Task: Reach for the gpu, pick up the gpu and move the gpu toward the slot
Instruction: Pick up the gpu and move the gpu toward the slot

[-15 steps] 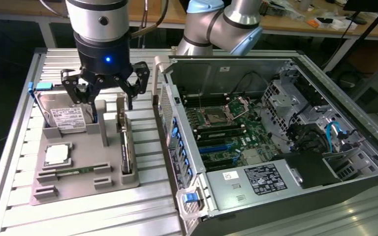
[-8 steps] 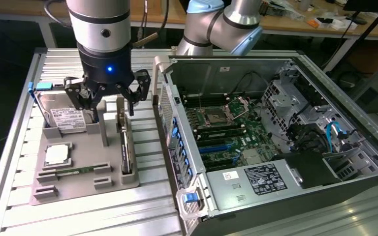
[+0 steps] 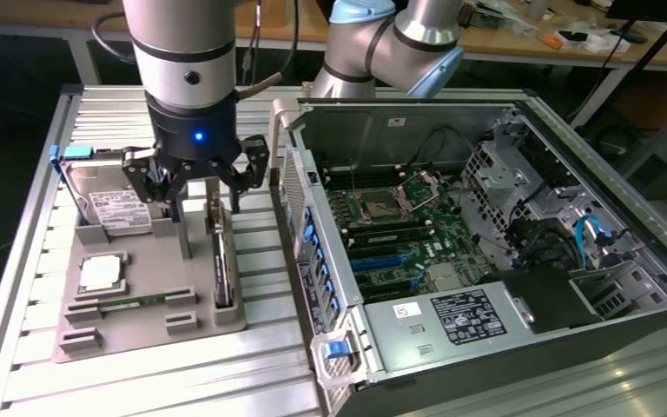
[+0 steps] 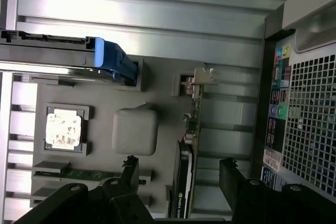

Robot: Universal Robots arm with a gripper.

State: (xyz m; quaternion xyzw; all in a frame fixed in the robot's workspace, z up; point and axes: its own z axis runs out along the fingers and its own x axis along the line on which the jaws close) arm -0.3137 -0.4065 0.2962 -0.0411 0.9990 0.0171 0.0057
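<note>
Exterior view, my tool spread wide and empty, just above the gpu, which stands on edge in a grey fixture, long axis alongside the open computer case, hard drive beside it, wrist view, I see fingers straddling the card, silver bracket at its end, memory stick nearby
</note>
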